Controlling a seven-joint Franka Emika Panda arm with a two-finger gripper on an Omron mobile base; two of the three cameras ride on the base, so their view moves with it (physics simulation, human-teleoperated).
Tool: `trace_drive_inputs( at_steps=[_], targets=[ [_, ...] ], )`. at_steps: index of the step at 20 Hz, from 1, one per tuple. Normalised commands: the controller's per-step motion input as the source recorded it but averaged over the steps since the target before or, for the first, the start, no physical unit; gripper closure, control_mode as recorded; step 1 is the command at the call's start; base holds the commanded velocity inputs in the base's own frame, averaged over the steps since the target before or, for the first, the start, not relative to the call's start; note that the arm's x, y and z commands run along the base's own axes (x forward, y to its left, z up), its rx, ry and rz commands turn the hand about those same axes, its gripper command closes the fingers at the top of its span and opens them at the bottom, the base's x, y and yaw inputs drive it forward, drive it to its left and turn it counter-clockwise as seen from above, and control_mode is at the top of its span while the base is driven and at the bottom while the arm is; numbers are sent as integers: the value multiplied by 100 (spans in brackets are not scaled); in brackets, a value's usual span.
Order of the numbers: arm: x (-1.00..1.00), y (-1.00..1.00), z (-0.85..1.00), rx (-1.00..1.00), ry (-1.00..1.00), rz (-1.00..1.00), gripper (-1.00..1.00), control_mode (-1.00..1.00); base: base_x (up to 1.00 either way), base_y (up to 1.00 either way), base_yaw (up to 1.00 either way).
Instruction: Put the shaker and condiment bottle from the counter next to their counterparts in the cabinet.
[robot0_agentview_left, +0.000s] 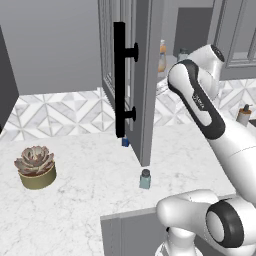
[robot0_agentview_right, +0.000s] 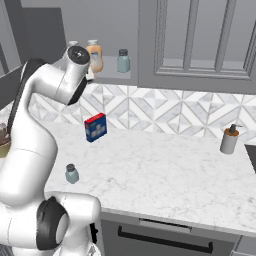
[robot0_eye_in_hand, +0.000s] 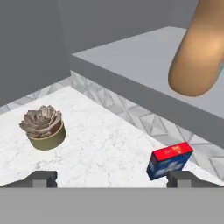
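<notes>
Jaws spread, empty, beside the cabinet shelf (robot0_eye_in_hand: 131, 57); orange bottle (robot0_agentview_right: 95, 57) rests there at 2 o'clock of the hand view; shaker (robot0_agentview_right: 72, 174) waits on the worktop (robot0_agentview_right: 165, 165); next, descend vertically, centring over its cap.

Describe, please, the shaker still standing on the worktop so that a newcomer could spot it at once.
Start at the white marble counter and follow its front edge to the spot just below the open grey cabinet door. There stands the small pale teal translucent shaker with a dark grey cap, alone, far shorter than the tan pump dispenser by the tiled wall.
</notes>
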Motion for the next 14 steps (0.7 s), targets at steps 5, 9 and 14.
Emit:
trace_drive_inputs(
  at_steps=[5,9,14],
  targets=[
    [-7,-4,-84,1,2,20,-100,-100,0,0,0],
    [0,0,-79,0,0,16,-100,-100,0,0,0],
    [0,0,-69,0,-2,17,-100,-100,0,0,0]
  ],
)
